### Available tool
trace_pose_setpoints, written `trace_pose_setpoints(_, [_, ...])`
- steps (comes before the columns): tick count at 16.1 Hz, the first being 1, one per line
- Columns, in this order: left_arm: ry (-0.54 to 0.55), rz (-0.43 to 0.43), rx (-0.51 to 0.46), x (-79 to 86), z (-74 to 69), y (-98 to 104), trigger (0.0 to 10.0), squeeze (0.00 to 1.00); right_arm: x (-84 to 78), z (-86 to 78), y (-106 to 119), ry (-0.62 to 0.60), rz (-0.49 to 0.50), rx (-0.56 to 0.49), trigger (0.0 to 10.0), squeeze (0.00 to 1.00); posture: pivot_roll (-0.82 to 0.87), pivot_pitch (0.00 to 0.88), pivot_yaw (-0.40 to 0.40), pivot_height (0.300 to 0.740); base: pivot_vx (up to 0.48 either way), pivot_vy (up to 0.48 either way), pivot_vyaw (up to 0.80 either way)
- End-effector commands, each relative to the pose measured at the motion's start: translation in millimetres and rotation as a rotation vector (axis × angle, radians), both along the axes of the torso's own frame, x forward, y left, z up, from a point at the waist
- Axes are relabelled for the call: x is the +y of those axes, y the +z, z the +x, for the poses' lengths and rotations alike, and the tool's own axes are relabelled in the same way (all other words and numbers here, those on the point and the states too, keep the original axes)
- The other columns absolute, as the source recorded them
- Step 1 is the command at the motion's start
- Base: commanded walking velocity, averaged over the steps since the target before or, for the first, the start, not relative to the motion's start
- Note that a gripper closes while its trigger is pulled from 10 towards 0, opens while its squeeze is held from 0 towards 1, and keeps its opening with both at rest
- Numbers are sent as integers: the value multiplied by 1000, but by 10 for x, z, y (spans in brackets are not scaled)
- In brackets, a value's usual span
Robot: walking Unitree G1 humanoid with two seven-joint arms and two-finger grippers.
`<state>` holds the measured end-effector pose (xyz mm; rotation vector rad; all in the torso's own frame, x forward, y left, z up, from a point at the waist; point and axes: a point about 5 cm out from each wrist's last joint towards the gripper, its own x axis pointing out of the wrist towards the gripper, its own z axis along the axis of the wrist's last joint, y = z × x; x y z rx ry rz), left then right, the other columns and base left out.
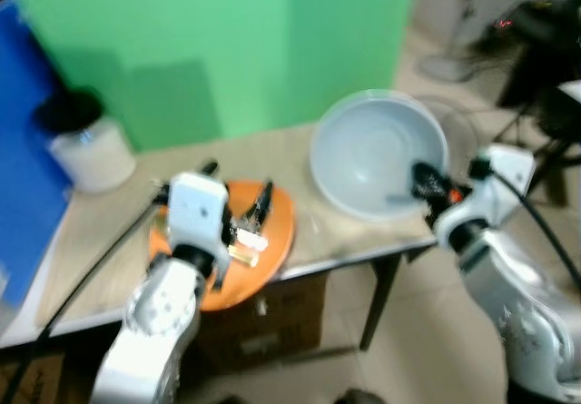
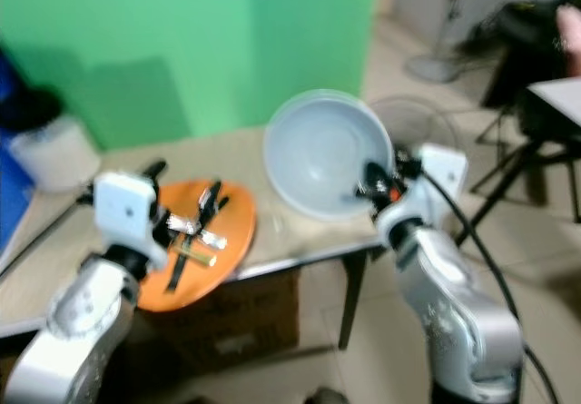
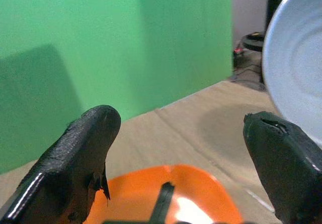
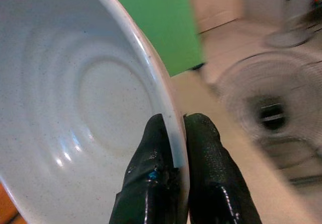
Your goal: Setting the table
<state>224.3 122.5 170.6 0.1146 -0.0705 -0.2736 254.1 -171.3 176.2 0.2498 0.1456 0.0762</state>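
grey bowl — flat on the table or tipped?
Tipped. The grey bowl is up on edge with its empty inside facing the camera, and the right gripper pinches its rim, one finger on each side.

A green wall [image 1: 218,50] backs a light wooden table [image 1: 109,241] on dark legs, with a blue panel [image 1: 23,150] at nine o'clock. Pale tiled floor [image 1: 427,331] spreads to five o'clock. A floor fan [image 4: 271,108] stands just off the table's far corner at two o'clock, beside dark, blurred furniture [image 1: 545,77]. A cardboard box [image 1: 263,322] sits beneath the table at six o'clock.
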Motion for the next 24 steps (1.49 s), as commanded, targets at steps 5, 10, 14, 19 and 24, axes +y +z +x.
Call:
trace_pose_setpoints(5, [77, 13, -14, 124, -13, 37, 10000, 0, -5, 29, 22, -10, -60, -30, 10000, 0, -108, 24, 66, 740, 0, 0, -788])
trace_pose_setpoints(10, [87, 42, -27, 155, -2, 43, 10000, 0, -100, 54, 23, -53, -140, -46, 10000, 0, -110, 22, 69, 740, 0, 0, -788])
trace_pose_setpoints(14, [76, 25, -54, 135, 15, 77, 10000, 0, -167, 27, -7, -106, -149, -30, 10000, 0, -117, 12, 68, 740, 0, 0, -791])
trace_pose_setpoints(19, [51, 13, -57, 108, 29, 68, 10000, 0, -267, 8, -5, -174, -172, -30, 10000, 0, -126, 8, 67, 740, 234, 0, -800])
trace_pose_setpoints(24, [42, 8, -58, 105, 43, 61, 10000, 0, -362, -14, -13, -239, -188, -18, 10000, 0, -133, 8, 62, 740, 358, 0, -800])
